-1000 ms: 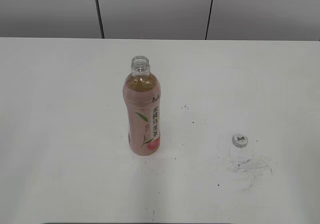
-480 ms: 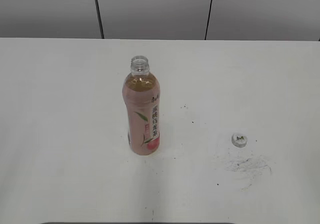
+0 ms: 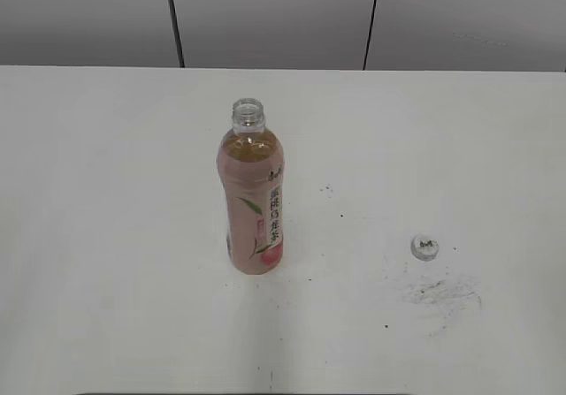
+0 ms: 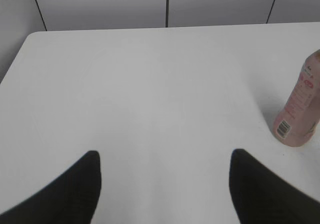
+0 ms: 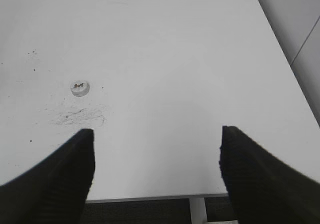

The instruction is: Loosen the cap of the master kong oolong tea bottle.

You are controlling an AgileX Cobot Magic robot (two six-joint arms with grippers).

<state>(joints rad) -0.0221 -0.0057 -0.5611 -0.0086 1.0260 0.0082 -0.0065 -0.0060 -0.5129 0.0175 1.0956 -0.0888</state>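
Note:
The master kong oolong tea bottle [image 3: 252, 192] stands upright on the white table, its neck open with no cap on it. Its base also shows at the right edge of the left wrist view [image 4: 299, 111]. The white cap [image 3: 425, 246] lies flat on the table to the bottle's right, logo up; it also shows in the right wrist view [image 5: 79, 87]. My left gripper [image 4: 165, 156] is open and empty, well left of the bottle. My right gripper [image 5: 156, 134] is open and empty near the table's front edge, right of the cap. Neither gripper shows in the exterior view.
The white table [image 3: 106, 192] bears dark scuff marks [image 3: 442, 291] just in front of the cap. Its front edge and a leg [image 5: 197, 210] show in the right wrist view. A grey panelled wall [image 3: 274, 15] stands behind the table.

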